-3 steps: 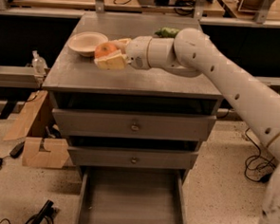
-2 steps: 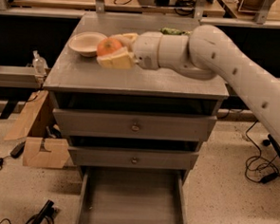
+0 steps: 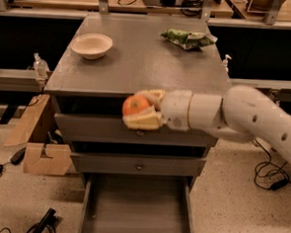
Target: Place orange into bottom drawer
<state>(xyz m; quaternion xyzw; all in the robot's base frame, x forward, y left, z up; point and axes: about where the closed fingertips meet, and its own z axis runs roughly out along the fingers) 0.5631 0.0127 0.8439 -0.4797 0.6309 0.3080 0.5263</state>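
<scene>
The orange (image 3: 135, 105) is a small round bright fruit held between the cream fingers (image 3: 144, 121) of my gripper (image 3: 141, 108). The gripper is shut on it and holds it in the air in front of the cabinet's top edge, level with the top drawer. My white arm (image 3: 244, 117) comes in from the right. The bottom drawer (image 3: 135, 212) is pulled out, a wide shallow grey tray, well below the orange and slightly to its right.
A beige bowl (image 3: 91, 45) and a green snack bag (image 3: 188, 38) lie on the grey cabinet top (image 3: 139, 63). Two shut upper drawers with small knobs (image 3: 139, 166) face me. A cardboard box (image 3: 39, 149) and cables lie on the floor at left.
The gripper has carried the orange from beside the bowl on the cabinet top forward and down, off the front edge, to in front of the top drawer.
</scene>
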